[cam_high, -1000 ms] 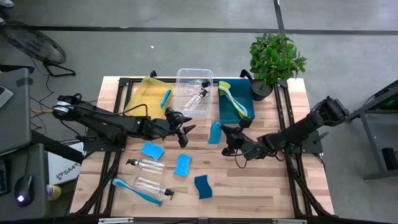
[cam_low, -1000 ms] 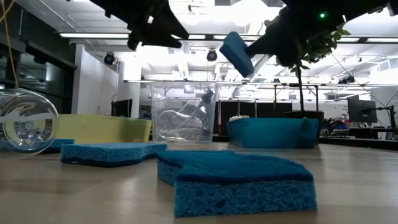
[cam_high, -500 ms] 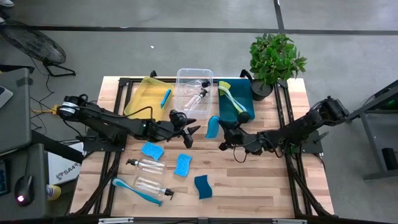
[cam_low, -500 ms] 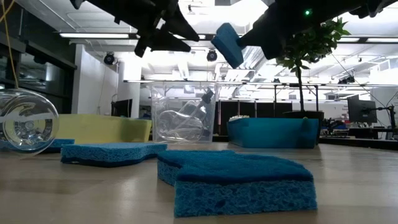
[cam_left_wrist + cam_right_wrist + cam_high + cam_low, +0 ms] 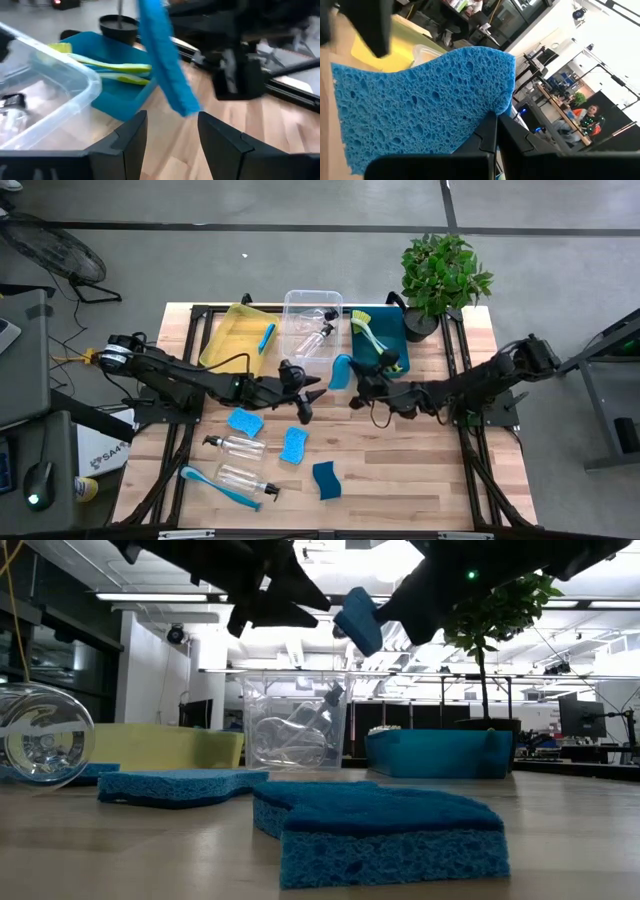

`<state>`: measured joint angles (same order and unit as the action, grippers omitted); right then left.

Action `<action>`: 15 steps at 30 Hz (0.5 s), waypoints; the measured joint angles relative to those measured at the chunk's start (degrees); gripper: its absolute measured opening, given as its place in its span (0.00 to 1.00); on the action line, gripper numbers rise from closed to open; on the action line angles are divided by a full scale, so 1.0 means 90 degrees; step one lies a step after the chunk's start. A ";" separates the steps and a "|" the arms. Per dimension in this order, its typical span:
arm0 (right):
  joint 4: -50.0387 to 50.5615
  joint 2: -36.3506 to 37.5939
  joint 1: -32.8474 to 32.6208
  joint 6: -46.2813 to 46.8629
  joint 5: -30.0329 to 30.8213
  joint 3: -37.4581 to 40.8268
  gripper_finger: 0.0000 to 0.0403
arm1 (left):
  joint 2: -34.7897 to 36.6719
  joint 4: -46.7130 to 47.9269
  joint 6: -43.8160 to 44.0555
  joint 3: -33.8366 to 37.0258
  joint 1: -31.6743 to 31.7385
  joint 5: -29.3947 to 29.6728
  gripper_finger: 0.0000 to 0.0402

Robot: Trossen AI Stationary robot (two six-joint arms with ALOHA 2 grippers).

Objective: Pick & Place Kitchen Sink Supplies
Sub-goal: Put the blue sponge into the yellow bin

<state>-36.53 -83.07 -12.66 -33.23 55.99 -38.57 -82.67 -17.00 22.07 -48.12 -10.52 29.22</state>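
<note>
Above the table's middle, right gripper is clamped on a blue sponge, held in the air just in front of the clear bin and teal bin. Left gripper hangs beside it, fingers apart, holding nothing. On the wood: three more sponges, two clear bottles, one blue brush. Yellow-green brushes lie in the teal bin.
</note>
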 joint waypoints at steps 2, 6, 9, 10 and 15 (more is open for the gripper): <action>-0.0005 0.0000 0.0036 -0.0072 -0.0060 0.0000 0.00 | 0.0000 -0.0011 -0.0114 0.0000 0.0000 -0.0061 0.43; -0.0041 0.0000 0.0035 -0.0276 -0.0292 0.0000 0.00 | 0.0000 -0.0009 -0.0302 0.0000 0.0002 -0.0211 0.43; -0.0058 0.0000 0.0033 -0.0333 -0.0384 0.0000 0.00 | 0.0000 -0.0042 -0.0475 0.0000 0.0002 -0.0363 0.43; -0.0069 0.0000 0.0033 -0.0343 -0.0415 0.0000 0.00 | 0.0000 -0.0091 -0.0534 0.0000 0.0002 -0.0390 0.43; -0.0119 0.0000 0.0033 -0.0516 -0.0561 0.0000 0.00 | 0.0000 -0.0329 -0.0806 0.0000 0.0002 -0.0701 0.43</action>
<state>-37.60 -83.07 -12.36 -37.87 50.94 -38.57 -82.67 -19.97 14.82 -48.12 -10.50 22.92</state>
